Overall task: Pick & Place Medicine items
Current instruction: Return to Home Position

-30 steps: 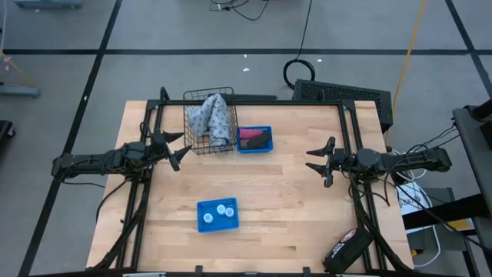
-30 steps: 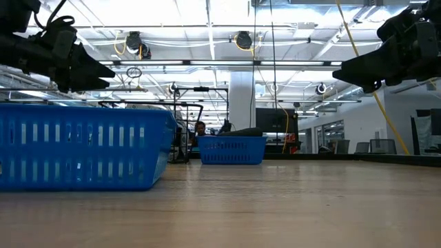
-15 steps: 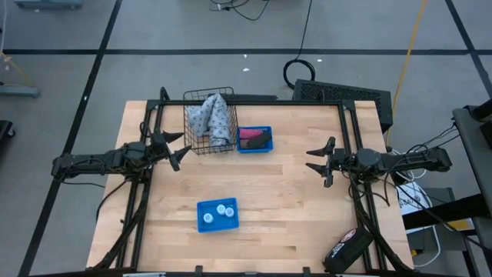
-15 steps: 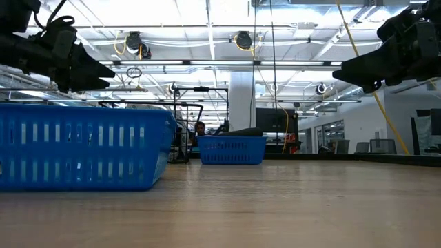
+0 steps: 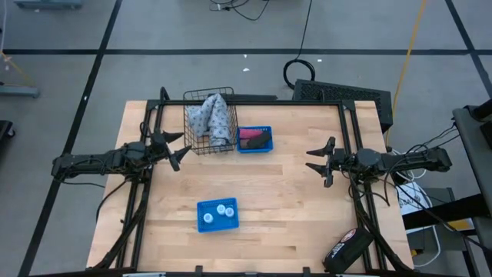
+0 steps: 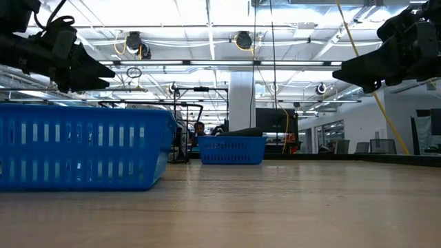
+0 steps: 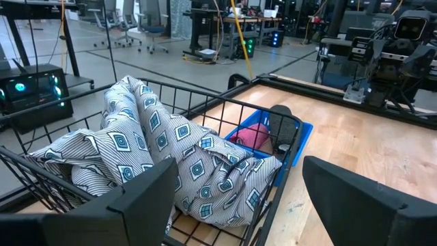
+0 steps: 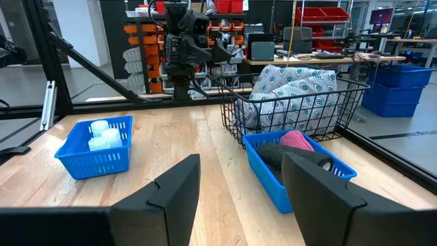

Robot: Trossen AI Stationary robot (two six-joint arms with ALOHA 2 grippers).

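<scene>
From above, I count three small white round medicine bottles [image 5: 221, 211] sitting together in the shallow blue plastic tray [image 5: 201, 225], lower centre of the frame; a second blue plastic basket [image 5: 266, 129] at upper centre holds one pink bandage roll [image 5: 247, 134] and one black bandage roll [image 5: 256, 142]; touching its left side, one black wire basket [image 5: 191, 131] holds one grey patterned cloth gown [image 5: 212, 115]. Only a black case lies loose on the pale wooden counter [image 5: 292, 208], so I judge the sorting done, with only parking left; the left arm [image 5: 100, 163] sits at the left edge, the right arm [image 5: 400, 160] at the right.

At counter level, the tray [image 6: 83, 145] fills the left and its wall hides the bottles; the basket [image 6: 232, 149] shows at centre, far back.

Through the left wrist, the left arm's fingers [image 7: 136, 205] are spread wide and carry nothing; the gown [image 7: 171, 157] lies beyond them.

Through the right wrist, the right arm's fingers [image 8: 171, 198] are likewise released and bare; the bottles [image 8: 102, 135] show in the tray at left.
</scene>
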